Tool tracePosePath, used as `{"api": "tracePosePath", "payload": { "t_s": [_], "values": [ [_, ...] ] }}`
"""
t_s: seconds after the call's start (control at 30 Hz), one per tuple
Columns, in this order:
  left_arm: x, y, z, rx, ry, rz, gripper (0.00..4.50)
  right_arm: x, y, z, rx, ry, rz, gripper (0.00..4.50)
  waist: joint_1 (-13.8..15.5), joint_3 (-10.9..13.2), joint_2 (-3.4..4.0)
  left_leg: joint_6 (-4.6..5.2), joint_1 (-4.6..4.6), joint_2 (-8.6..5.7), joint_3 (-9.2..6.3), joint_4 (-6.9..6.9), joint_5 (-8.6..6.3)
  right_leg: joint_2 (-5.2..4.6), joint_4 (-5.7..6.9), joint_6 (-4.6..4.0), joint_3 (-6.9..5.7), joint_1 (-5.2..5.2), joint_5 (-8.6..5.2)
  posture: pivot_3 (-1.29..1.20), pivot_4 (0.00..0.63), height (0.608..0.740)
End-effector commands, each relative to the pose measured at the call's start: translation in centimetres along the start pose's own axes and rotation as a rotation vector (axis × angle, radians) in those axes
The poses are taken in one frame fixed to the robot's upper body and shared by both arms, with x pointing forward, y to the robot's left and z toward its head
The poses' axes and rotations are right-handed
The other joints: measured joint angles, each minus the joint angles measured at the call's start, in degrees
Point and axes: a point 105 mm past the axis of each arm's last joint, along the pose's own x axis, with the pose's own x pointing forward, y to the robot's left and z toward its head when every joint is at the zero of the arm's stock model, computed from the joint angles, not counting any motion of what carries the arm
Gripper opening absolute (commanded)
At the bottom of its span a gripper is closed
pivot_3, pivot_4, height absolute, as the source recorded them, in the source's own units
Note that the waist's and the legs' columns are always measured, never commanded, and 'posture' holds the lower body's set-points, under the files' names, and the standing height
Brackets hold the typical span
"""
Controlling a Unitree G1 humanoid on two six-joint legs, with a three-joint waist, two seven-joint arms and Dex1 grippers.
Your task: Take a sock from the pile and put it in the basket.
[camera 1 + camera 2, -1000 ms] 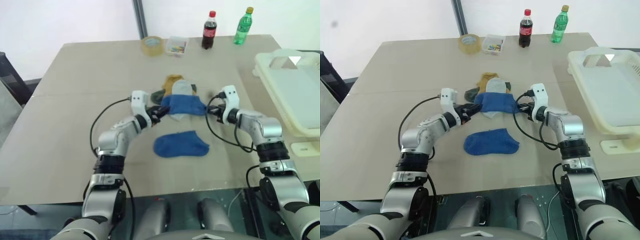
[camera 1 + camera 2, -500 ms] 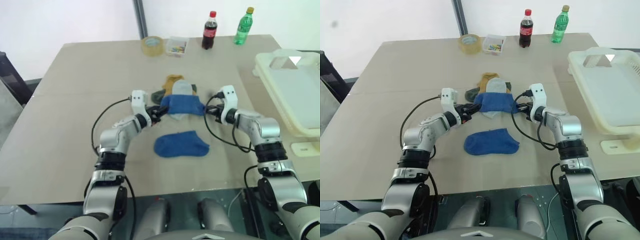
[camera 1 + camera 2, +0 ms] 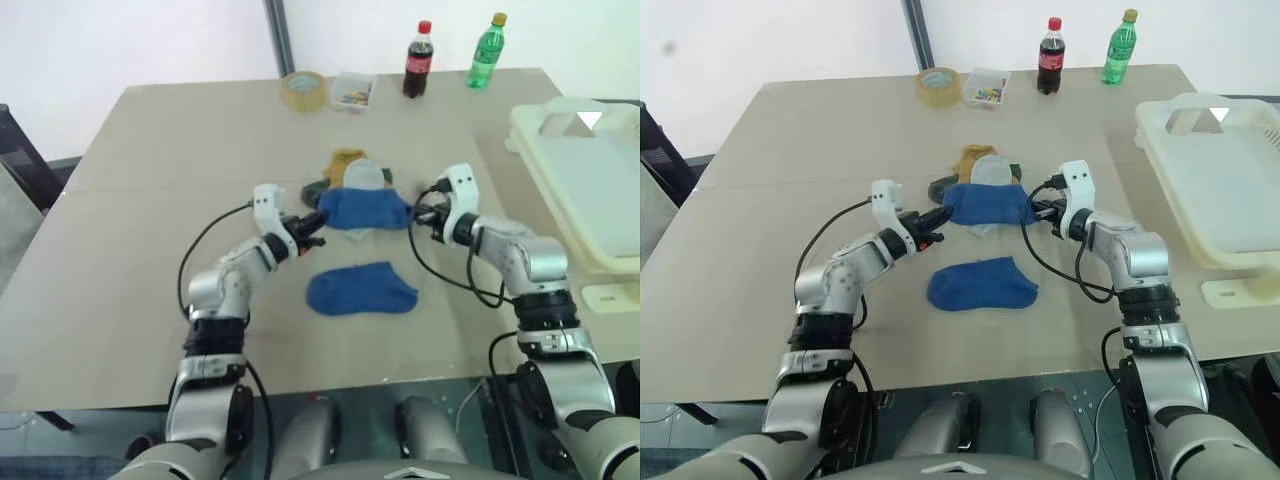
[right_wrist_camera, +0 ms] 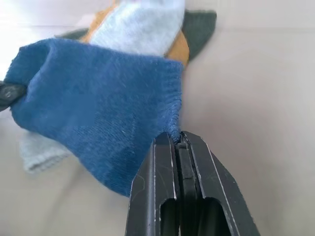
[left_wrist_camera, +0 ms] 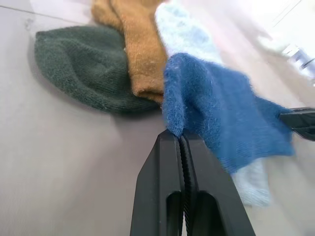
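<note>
A blue sock (image 3: 365, 209) hangs stretched between my two grippers, just above the table. My left gripper (image 3: 318, 221) is shut on its left edge, seen close in the left wrist view (image 5: 179, 135). My right gripper (image 3: 413, 212) is shut on its right corner (image 4: 176, 137). Behind and under it lies the pile: a mustard sock (image 3: 345, 160), a pale grey sock (image 3: 366, 176) and a dark green sock (image 3: 314, 189). A second blue sock (image 3: 361, 288) lies flat nearer to me. The cream basket (image 3: 527, 150) stands at the far right.
A tape roll (image 3: 305, 90), a small clear box (image 3: 353, 92), a cola bottle (image 3: 419, 60) and a green bottle (image 3: 486, 52) stand along the table's far edge. Bare tabletop spreads to the left of the pile.
My left gripper's fingers have closed on the blue sock's left edge. The sock now hangs between both grippers.
</note>
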Motion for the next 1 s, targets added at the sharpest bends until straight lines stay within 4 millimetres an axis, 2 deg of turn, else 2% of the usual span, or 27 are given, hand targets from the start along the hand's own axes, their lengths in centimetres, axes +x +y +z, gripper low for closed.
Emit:
{"api": "tracePosePath", "payload": {
  "t_s": [0.03,0.17,0.27,0.4,0.53,0.77,1.0],
  "values": [
    [-2.0,-2.4,2.1,-0.001,-0.098,-0.084,0.05,-1.8,1.9,2.0,-0.022,-0.069,0.044,0.00,0.03,-0.02,0.00,0.00,-0.14,0.01,0.00,0.02,0.00,-0.01,0.03,0.00,0.00,-0.14,0.00,0.00,0.150,0.740],
    [-4.5,-4.3,2.7,-0.056,-0.149,-0.122,0.05,-4.3,4.6,1.8,-0.038,-0.051,0.121,0.00,0.15,-0.03,-0.01,-0.02,-0.65,0.02,-0.11,0.41,0.01,0.00,0.23,0.00,-0.08,-0.52,0.00,0.00,0.150,0.740],
    [-6.6,-4.8,2.0,-0.064,-0.133,-0.104,0.05,-6.4,5.7,0.9,-0.041,-0.002,0.151,0.00,0.22,-0.03,0.00,-0.01,-0.66,0.01,-0.12,0.44,0.01,-0.01,0.18,0.00,-0.07,-0.48,0.00,0.00,0.150,0.740],
    [-9.2,-5.2,-0.1,-0.080,-0.070,-0.056,0.05,-8.7,6.3,-0.7,-0.022,0.082,0.153,0.00,0.27,-0.04,0.00,0.00,-0.61,0.02,-0.12,0.46,0.00,0.01,0.22,0.00,-0.09,-0.43,0.00,0.00,0.150,0.740],
    [-11.6,-4.7,-3.5,-0.103,0.008,0.056,0.05,-10.6,6.1,-2.7,0.009,0.172,0.127,0.00,0.42,-0.05,0.01,0.02,-0.56,0.03,-0.09,0.45,-0.01,0.02,0.26,0.00,-0.05,-0.41,0.00,0.00,0.150,0.740],
    [-11.9,-6.1,-6.1,-0.141,0.043,0.083,0.05,-11.0,6.6,-4.6,0.042,0.250,0.135,0.00,1.71,-0.07,0.00,0.20,-0.37,0.01,-0.13,0.53,-0.12,0.01,0.27,0.00,-0.16,-0.15,0.01,0.00,0.150,0.740],
    [-11.3,-6.0,-6.8,-0.150,0.038,0.111,0.05,-10.6,6.8,-4.9,0.045,0.262,0.129,0.00,1.77,-0.07,0.00,0.08,-0.39,0.01,-0.16,0.52,-0.05,0.02,0.23,-0.01,-0.20,-0.14,0.00,0.00,0.150,0.740]
  ]
}}
